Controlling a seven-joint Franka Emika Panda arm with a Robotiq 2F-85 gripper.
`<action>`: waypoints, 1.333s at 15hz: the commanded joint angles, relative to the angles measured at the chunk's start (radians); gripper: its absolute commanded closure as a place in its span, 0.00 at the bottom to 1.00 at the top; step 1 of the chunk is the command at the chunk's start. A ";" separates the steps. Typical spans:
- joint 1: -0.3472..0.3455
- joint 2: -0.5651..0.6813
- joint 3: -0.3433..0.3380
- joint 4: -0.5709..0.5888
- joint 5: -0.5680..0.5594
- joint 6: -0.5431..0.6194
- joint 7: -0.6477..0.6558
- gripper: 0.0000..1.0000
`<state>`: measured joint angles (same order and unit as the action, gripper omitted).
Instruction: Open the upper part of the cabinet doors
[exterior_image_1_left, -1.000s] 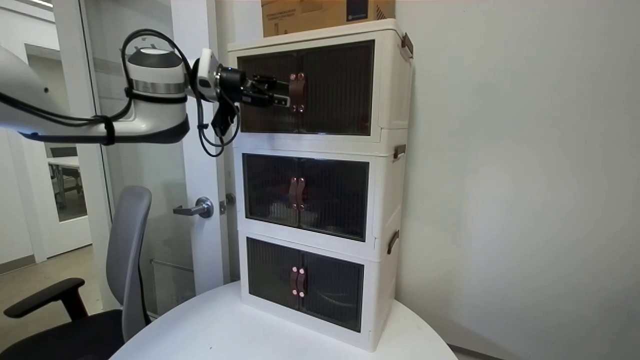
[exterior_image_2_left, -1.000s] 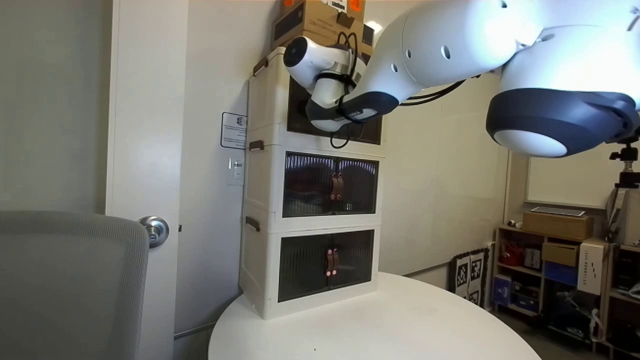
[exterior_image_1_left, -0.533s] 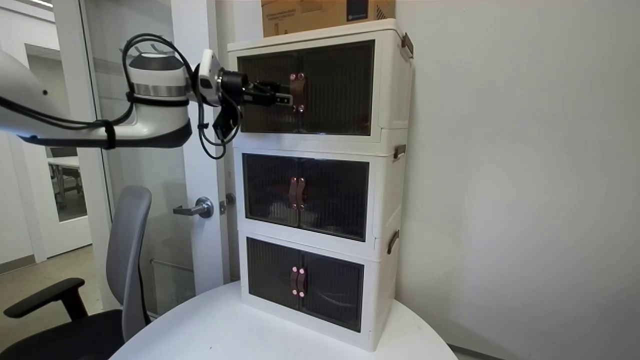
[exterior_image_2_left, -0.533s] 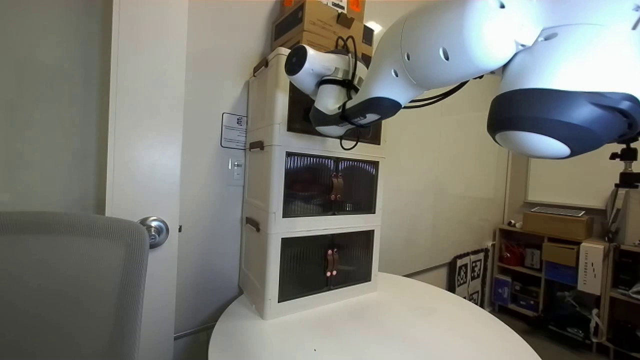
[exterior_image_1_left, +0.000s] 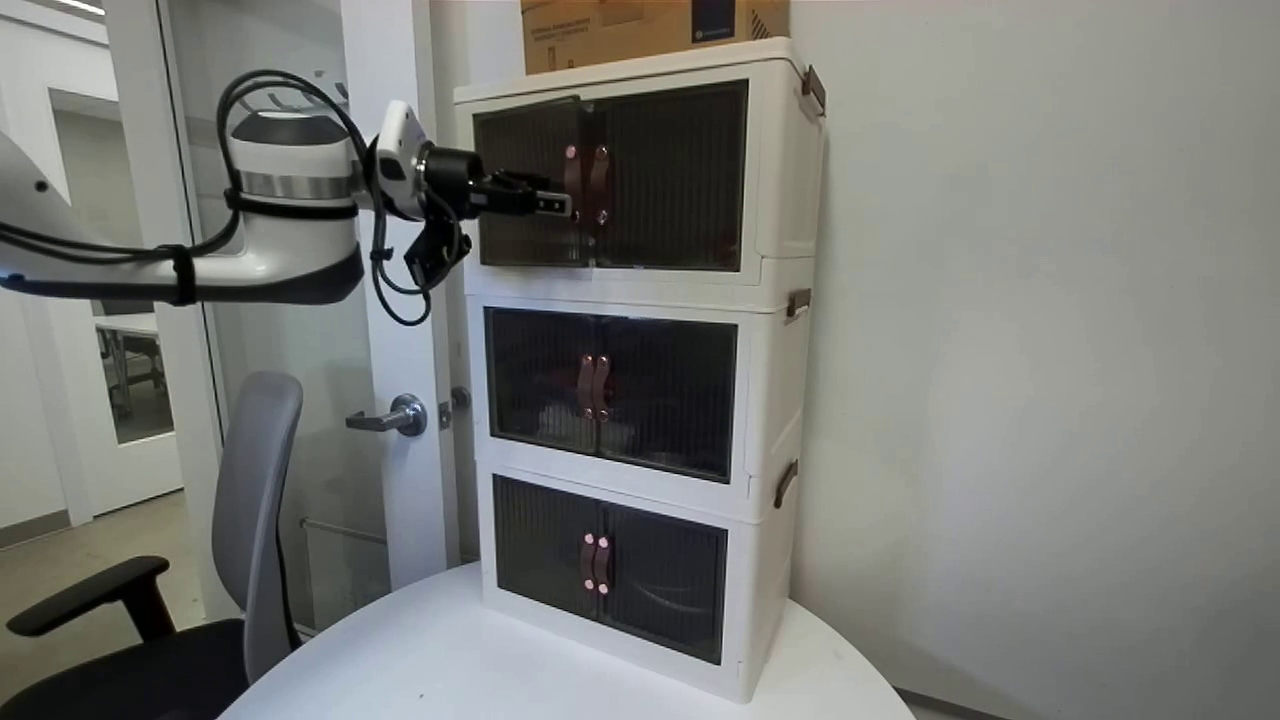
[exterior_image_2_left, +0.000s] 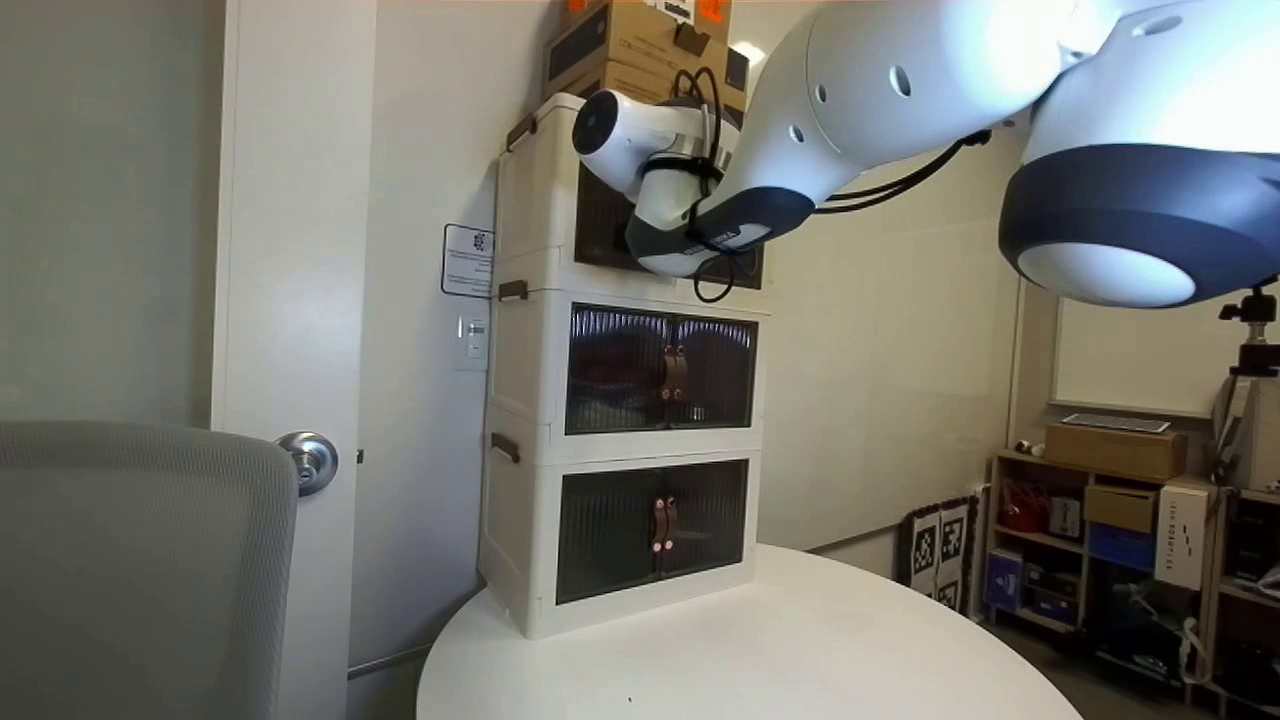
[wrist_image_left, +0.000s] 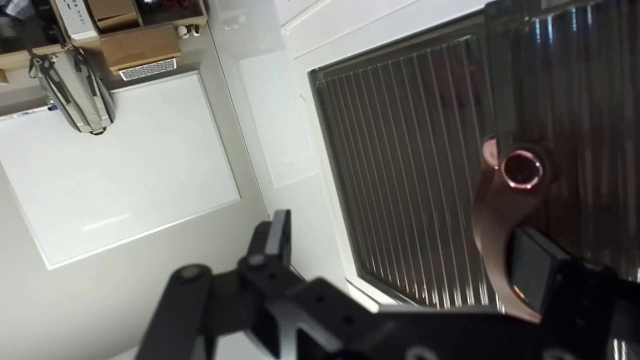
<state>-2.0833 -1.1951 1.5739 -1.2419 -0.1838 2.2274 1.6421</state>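
Note:
The white cabinet (exterior_image_1_left: 775, 180) has three stacked units with dark ribbed doors. In an exterior view, the top unit's left door (exterior_image_1_left: 520, 160) stands slightly ajar and its right door (exterior_image_1_left: 675, 175) is shut. My gripper (exterior_image_1_left: 550, 195) is at the left door's brown strap handle (exterior_image_1_left: 573, 180). In the wrist view, my gripper (wrist_image_left: 405, 250) has its fingers wide apart. One finger is hooked behind the strap handle (wrist_image_left: 492, 235), between strap and door; the other finger is off to the left, touching nothing. In an exterior view, the arm hides the gripper and much of the top unit (exterior_image_2_left: 605, 220).
The cabinet stands on a round white table (exterior_image_1_left: 430, 660). Cardboard boxes (exterior_image_1_left: 650, 30) rest on top of it. A grey office chair (exterior_image_1_left: 255, 500) and a door with a lever handle (exterior_image_1_left: 400, 415) are at the left. A wall (exterior_image_1_left: 1050, 350) is close on the right.
My gripper has drawn back from the cabinet. The top left door and its handle have come outward with it, opening a narrow gap beside the right door.

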 joint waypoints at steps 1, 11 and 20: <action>0.105 -0.017 -0.068 -0.136 0.079 0.038 -0.084 0.00; 0.273 0.002 -0.105 -0.280 0.241 0.097 -0.108 0.00; 0.412 0.152 -0.017 -0.398 0.399 0.329 -0.259 0.00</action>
<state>-1.7232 -1.1496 1.5194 -1.5773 0.1683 2.4834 1.4860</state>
